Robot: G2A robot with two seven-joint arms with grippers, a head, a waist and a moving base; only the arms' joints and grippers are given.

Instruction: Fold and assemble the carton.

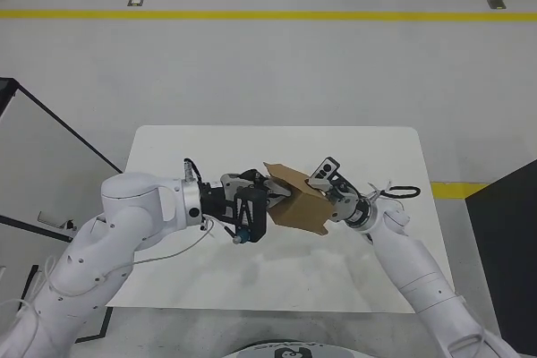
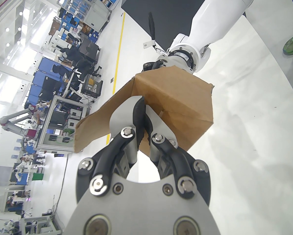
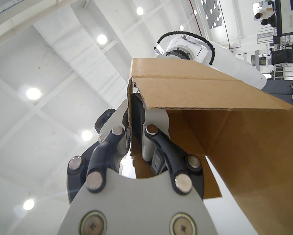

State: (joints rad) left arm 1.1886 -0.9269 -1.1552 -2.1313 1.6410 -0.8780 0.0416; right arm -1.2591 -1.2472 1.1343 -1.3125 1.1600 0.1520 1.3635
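A brown cardboard carton (image 1: 300, 203) hangs above the middle of the white table (image 1: 277, 161), held by my right arm. My left gripper (image 1: 261, 201) is shut in the carton's opening; in the left wrist view its black pads (image 2: 139, 113) meet with no cardboard between them. My right gripper (image 1: 327, 192) is at the carton's opposite side, shut on a wall panel; the right wrist view has the corrugated edge (image 3: 129, 113) clamped between its pads (image 3: 138, 113). One flap (image 2: 97, 125) sticks out loose, and the box's open inside (image 3: 198, 133) faces the right wrist camera.
A dark panel (image 1: 519, 233) stands at the table's right, a black-framed stand (image 1: 18, 152) at its left. A yellow floor line (image 1: 268, 15) runs behind. Bare tabletop lies in front of and behind the carton.
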